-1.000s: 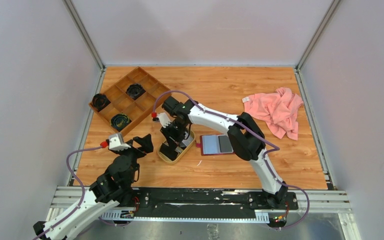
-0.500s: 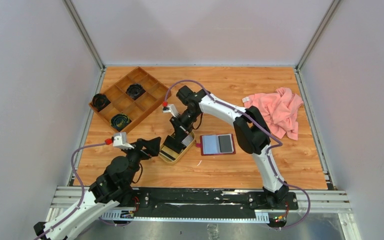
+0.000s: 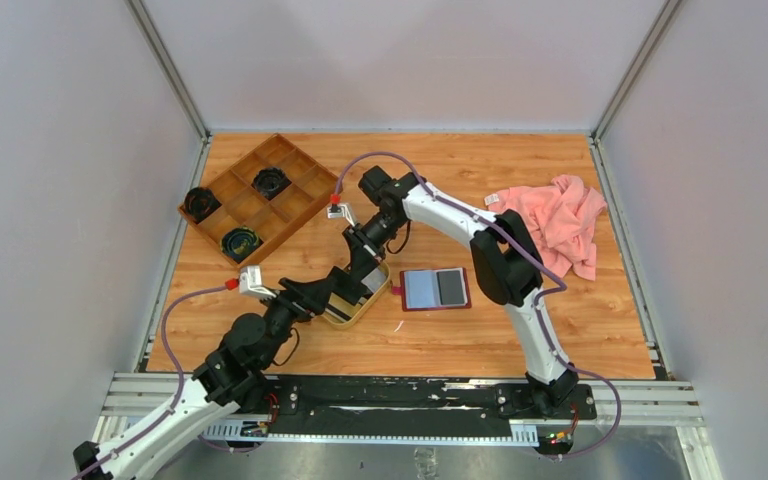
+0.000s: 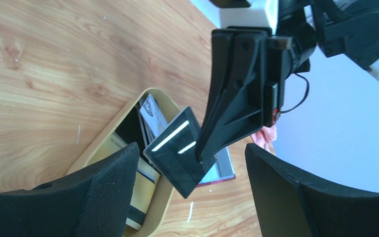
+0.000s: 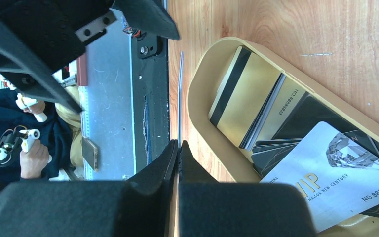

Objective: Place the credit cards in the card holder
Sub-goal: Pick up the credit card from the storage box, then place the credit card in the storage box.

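Right end effector: clenched on a dark card, pinching one edge. The card hangs tilted just above the oval wooden tray. In the right wrist view it shows edge-on, as a thin line.

Left end effector: released, fingers wide apart. It comes in from 7 o'clock of the tray. The dark card sits between the two fingers and touches neither.

In the tray: gold cards with a black stripe, overlapping, and a silver VIP card lying over darker ones.

Card holder: open flat on the worktop, grey-blue inside facing up, just beside the tray at its 3 o'clock. I see a dark card in its right-hand pocket.

Compartmented wooden box is at 10 o'clock of the tray. Pink cloth is at 2 o'clock, well apart.
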